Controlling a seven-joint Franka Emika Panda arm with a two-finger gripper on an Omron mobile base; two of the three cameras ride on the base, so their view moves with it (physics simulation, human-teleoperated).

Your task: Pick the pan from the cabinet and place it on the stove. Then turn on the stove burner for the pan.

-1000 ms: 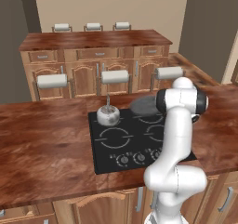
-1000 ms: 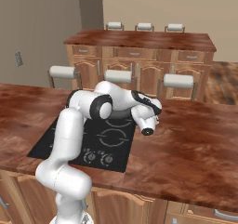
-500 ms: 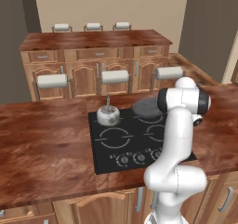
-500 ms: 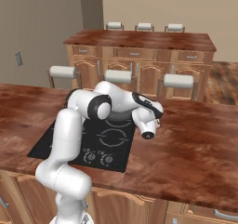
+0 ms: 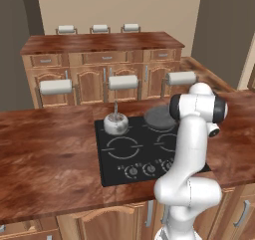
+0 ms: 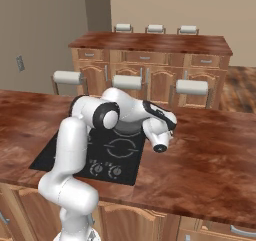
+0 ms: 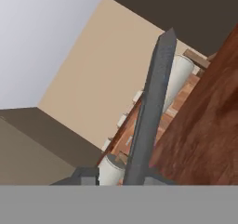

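Pan (image 5: 159,116) a little above the stove (image 5: 124,152) at its back right ring, just beside the kettle (image 5: 115,124), long handle (image 7: 151,111) running up between the gripper (image 7: 118,177) fingertips, grip on it impossible to tell.

White Franka arm (image 5: 191,149) w/ rounded glossy segments, dark joint bands, bulbous base.

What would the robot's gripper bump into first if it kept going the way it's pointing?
Probably the pan's handle: it runs right up between the gripper's fingertips in the hand view. Past it are the stools and far wall, but depth is hard to judge.
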